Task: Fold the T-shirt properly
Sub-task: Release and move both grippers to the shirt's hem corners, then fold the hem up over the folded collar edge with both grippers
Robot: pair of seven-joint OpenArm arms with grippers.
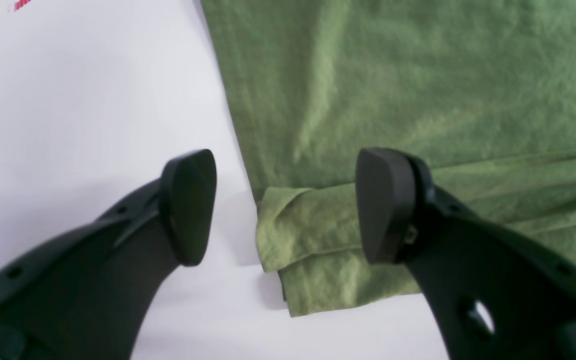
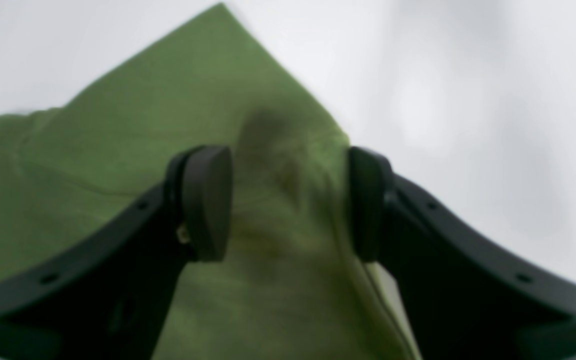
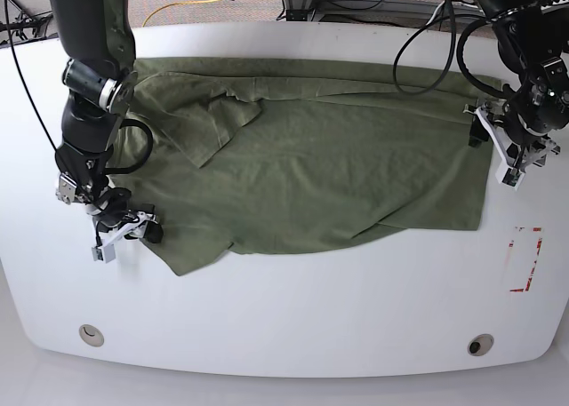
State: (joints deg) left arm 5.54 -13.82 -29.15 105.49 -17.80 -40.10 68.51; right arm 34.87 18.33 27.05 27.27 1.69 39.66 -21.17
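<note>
The olive-green T-shirt [image 3: 320, 157] lies spread out and wrinkled on the white table [image 3: 293, 317], with one sleeve folded over at the upper left. My left gripper [image 1: 288, 207] is open well above the shirt's doubled-over corner [image 1: 313, 240]; in the base view that gripper [image 3: 484, 138] is at the shirt's right edge. My right gripper [image 2: 288, 202] is open too, low over the T-shirt [image 2: 168, 125], and green cloth fills the gap between its pads. From the base camera the right gripper [image 3: 147, 230] is at the shirt's lower left corner.
A red marking [image 3: 524, 259] is on the table to the right of the shirt and shows as a red speck [image 1: 20, 5] in the left wrist view. Two round fittings [image 3: 89, 335] [image 3: 480, 345] sit near the front edge. Cables [image 3: 427, 33] run behind the table.
</note>
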